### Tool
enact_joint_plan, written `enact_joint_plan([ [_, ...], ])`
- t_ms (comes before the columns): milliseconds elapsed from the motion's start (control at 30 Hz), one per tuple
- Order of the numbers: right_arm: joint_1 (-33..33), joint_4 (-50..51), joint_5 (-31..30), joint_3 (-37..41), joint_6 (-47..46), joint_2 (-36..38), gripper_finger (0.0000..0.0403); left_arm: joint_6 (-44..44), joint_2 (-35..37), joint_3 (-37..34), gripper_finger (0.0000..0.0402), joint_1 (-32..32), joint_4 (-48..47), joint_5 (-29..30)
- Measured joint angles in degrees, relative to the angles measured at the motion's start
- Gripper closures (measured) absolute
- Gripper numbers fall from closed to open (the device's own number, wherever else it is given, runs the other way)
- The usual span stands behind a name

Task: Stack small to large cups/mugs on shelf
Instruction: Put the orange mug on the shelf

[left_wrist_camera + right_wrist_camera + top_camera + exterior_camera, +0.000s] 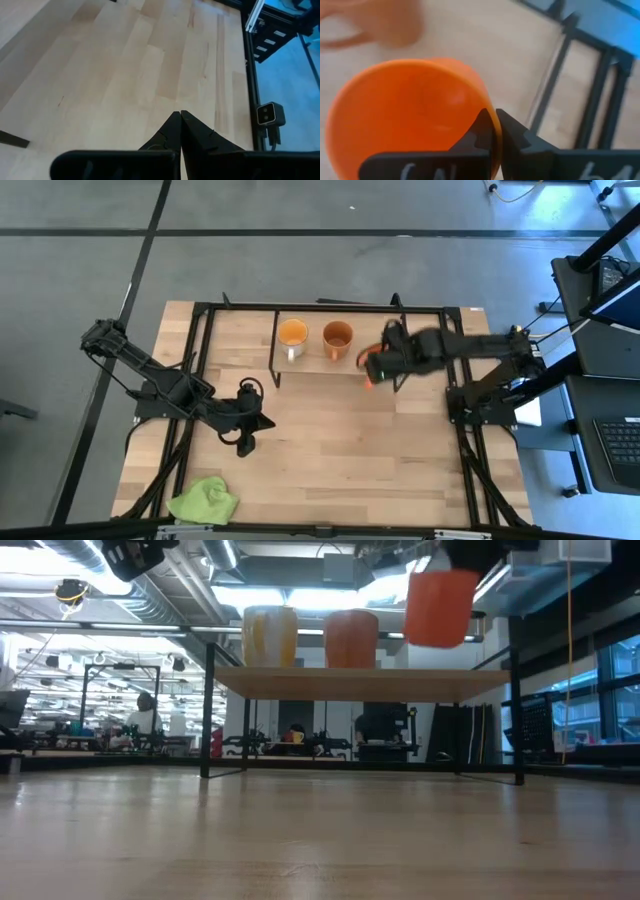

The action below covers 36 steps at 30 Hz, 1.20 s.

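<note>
The white mug with its yellow-orange inside and the brown mug stand upright side by side on the shelf. In the low view the white mug and brown mug rest with their bases on the shelf board. My right gripper is shut on the bright orange mug, which is in the air just right of the brown mug. My left gripper is shut and hovers over the bare table in front of the shelf. My right gripper pinches the orange mug's wall at the rim, with one finger inside the cup and the other outside. The mug is lifted clear above the shelf's right part and is slightly tilted.
A lime-green cloth lies near the table's near left corner. The shelf's black legs stand on the table. A black frame runs along the table's edges. Bare wood lies between the shelf and the near edge.
</note>
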State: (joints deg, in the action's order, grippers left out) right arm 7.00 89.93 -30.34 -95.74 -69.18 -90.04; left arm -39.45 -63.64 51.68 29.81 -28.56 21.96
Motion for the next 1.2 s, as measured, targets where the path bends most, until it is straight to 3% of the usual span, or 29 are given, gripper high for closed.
enact_joint_plan([
  [133,-8.3,0.1,2.0,0.0,7.1,0.1,0.0393,-0.7,0.0,0.0,0.0401,0.0,0.0,0.0],
  [433,-22.4,-0.7,15.1,0.0,24.3,1.6,0.0392,-0.7,0.0,0.0,0.0401,0.0,-0.1,1.2],
  [667,-26.6,-5.9,24.8,0.0,38.0,1.3,0.0393,-0.5,0.0,0.0,0.0401,-0.1,-0.4,1.5],
  [933,-31.5,-5.6,22.7,0.3,44.6,1.1,0.0393,-0.8,0.0,0.0,0.0401,-0.1,-0.4,1.5],
  [1200,-33.1,-6.1,30.7,0.3,51.8,0.0,0.0392,-1.0,0.0,0.0,0.0401,-0.1,-0.4,1.9],
])
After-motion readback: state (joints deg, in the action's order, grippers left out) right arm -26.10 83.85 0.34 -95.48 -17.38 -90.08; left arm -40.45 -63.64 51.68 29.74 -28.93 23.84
